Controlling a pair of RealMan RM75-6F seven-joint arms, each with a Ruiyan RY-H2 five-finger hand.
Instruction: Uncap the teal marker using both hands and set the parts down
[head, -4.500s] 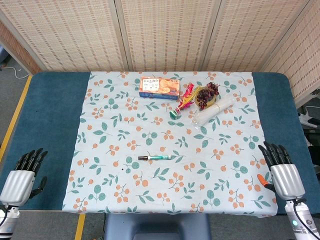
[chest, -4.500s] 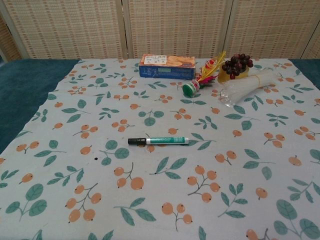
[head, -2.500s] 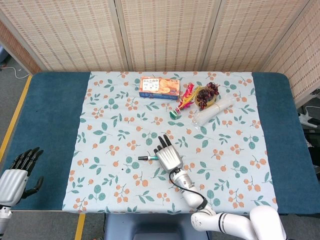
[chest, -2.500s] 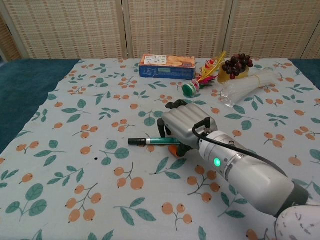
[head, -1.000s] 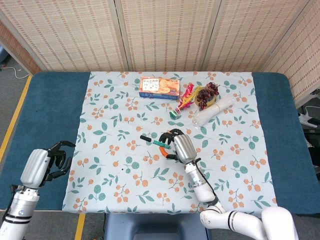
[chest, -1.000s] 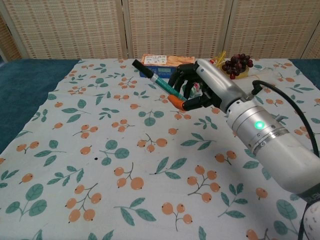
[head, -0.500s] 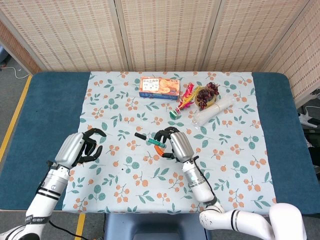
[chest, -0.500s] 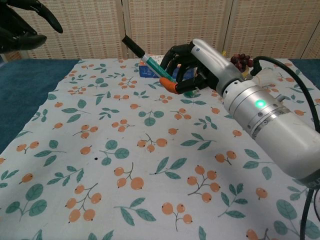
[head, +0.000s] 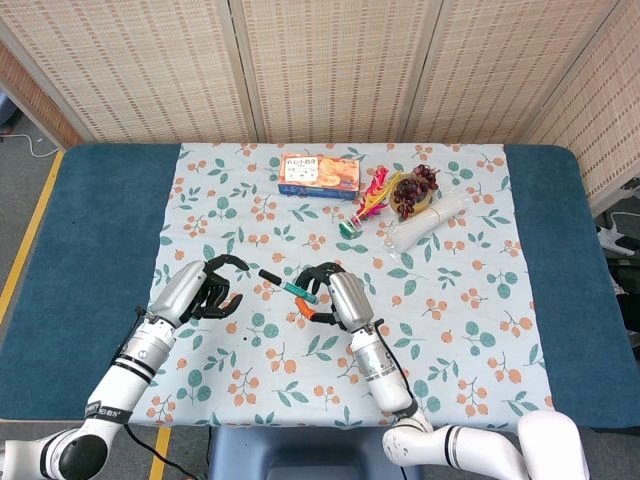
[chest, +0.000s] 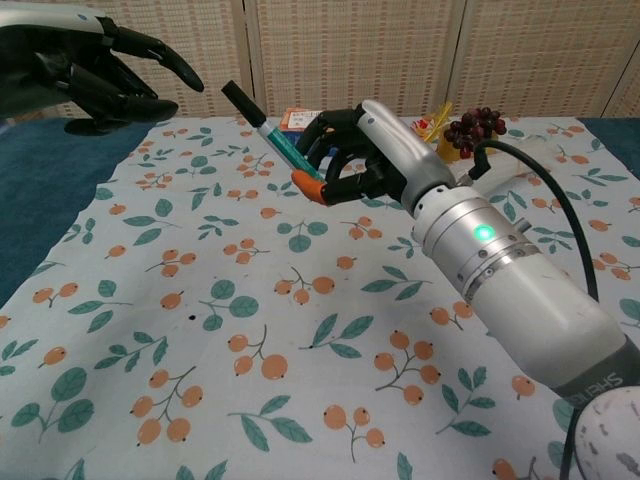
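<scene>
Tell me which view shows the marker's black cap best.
The chest view: the cap stands out large against the screen, clear of the right hand. The head view shows it only as a small dark stub.

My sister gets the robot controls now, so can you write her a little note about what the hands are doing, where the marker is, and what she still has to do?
Right hand: grips the teal marker by its barrel, lifted above the tablecloth, black cap pointing up and toward the left hand.
Left hand: holds nothing, fingers apart, raised close to the cap but not touching it.
Done: marker picked up and brought between the hands.
Left: take the cap with the left hand, pull it off, then set marker and cap down on the cloth.
The snack box and the other things at the far edge are not part of this job.
</scene>
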